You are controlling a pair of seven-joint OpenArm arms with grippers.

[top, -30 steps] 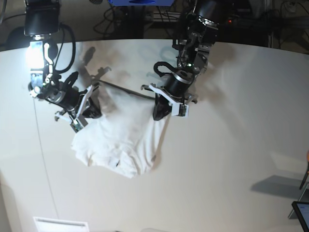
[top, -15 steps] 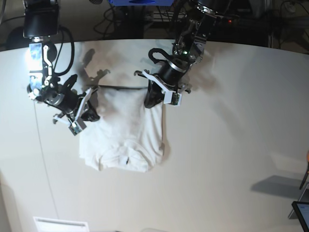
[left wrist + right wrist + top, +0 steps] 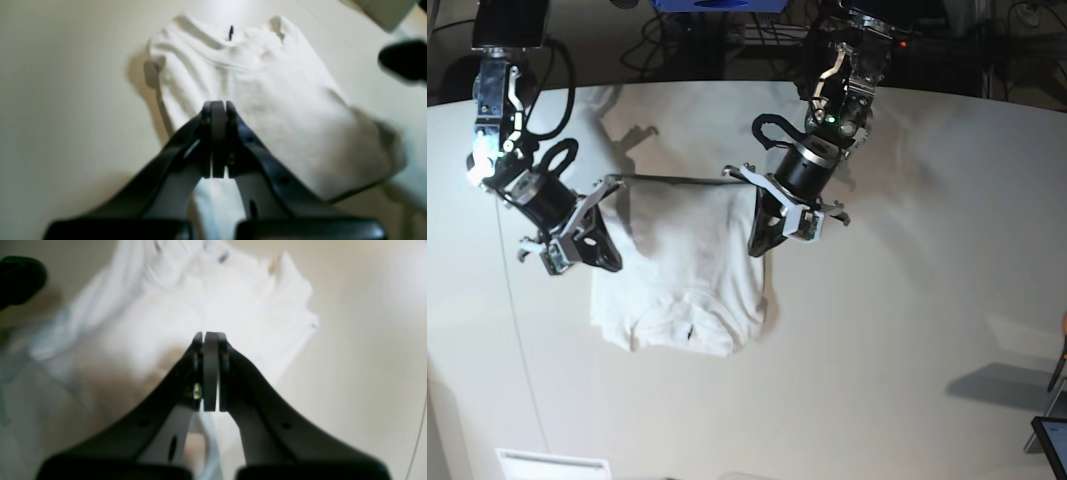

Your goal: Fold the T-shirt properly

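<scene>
Both arms are raised above the T-shirt (image 3: 682, 265), which lies flat on the table (image 3: 907, 300). The left claw (image 3: 763, 238), on the right side of the base view, is shut and empty above one side of the shirt; the right claw (image 3: 599, 250), on the left side, is shut and empty above the other side. From the far edge the fabric runs flat toward the front. The collar (image 3: 689, 322) sits at the near end, facing up, with a small dark tag (image 3: 690, 334) showing in the neck opening.

In the left wrist view the left claw (image 3: 218, 106) has its jaws pressed together, white cloth spreading out beyond the tips toward the collar and tag (image 3: 231, 32). In the right wrist view the right claw (image 3: 210, 336) is likewise closed hard, the shirt blurred and bright behind it. The dark tip of the other arm (image 3: 18, 276) shows at that view's upper left.
</scene>
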